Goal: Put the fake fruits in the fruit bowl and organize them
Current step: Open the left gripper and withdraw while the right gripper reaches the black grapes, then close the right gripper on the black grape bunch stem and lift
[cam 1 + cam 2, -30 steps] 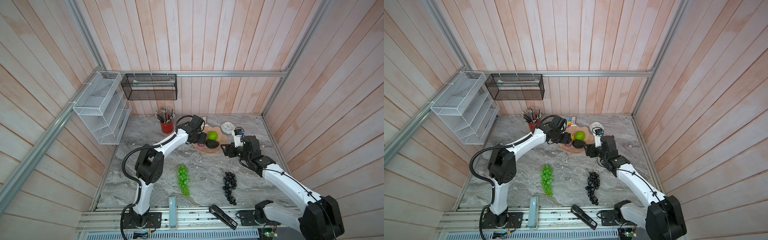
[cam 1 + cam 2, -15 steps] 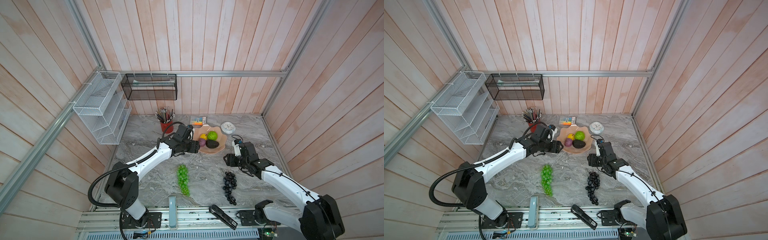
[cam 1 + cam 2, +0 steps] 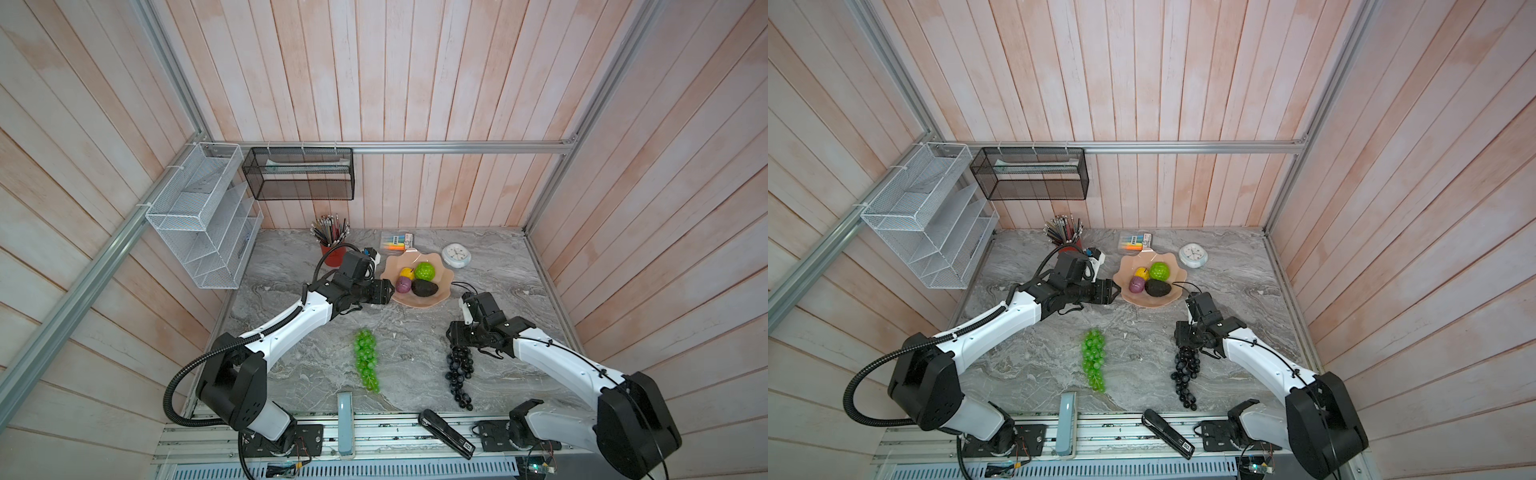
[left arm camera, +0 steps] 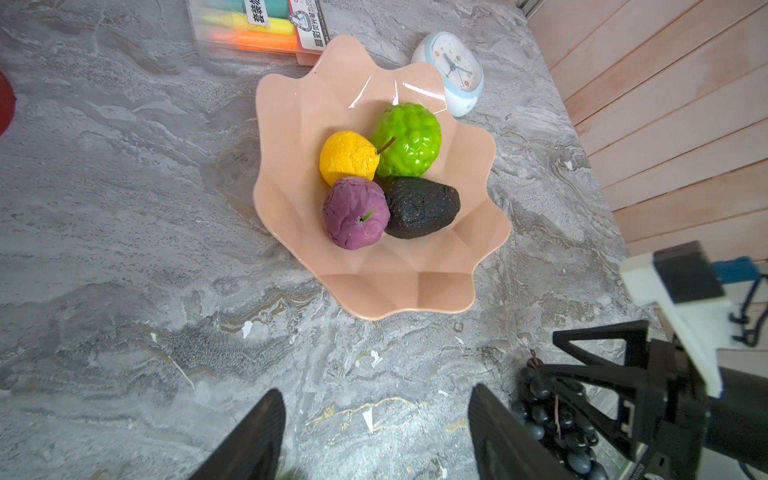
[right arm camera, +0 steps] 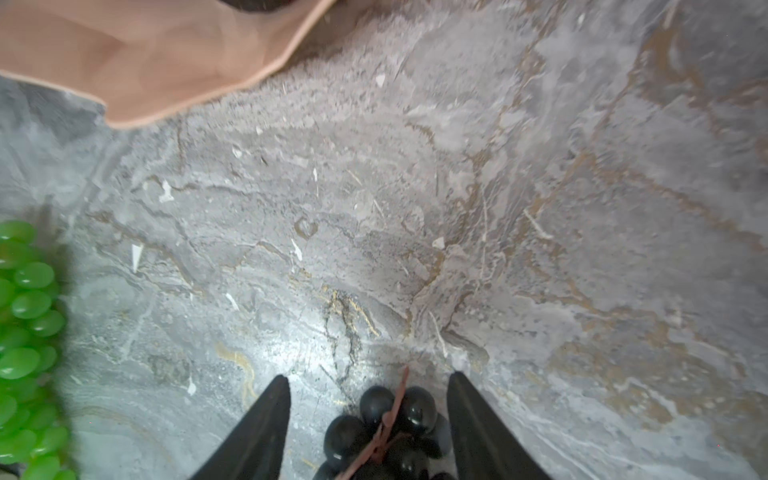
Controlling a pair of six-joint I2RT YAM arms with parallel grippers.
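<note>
fruit bowl [image 4: 395, 291]: holds yellow stemmed fruit [image 4: 347, 158], bumpy green ball [image 4: 409, 139], purple ball [image 4: 353, 212], dark avocado [image 4: 422, 208], clustered together.
green grape bunch [image 3: 365, 359]: lies on marble table [image 3: 415, 332], outside bowl.
black-purple grape bunch [image 5: 386, 428]: lies on table, stem end between spread jaws of right gripper [image 5: 368, 378], not clamped.
left gripper [image 4: 376, 399]: gapes empty, just beside bowl rim.

1 fruit bowl [image 4: 374, 282] holds 4: 1 yellow stemmed fruit [image 4: 348, 158], 1 bumpy green ball [image 4: 407, 139], 1 purple ball [image 4: 355, 212], 1 avocado [image 4: 422, 208]. Nearer on the tabletop [image 3: 415, 340]: 1 green grape bunch [image 3: 365, 359] left, 1 black-purple grape bunch [image 3: 459, 374] right. Far: 1 clock [image 3: 456, 255], 1 highlighter pack [image 3: 397, 242].
</note>
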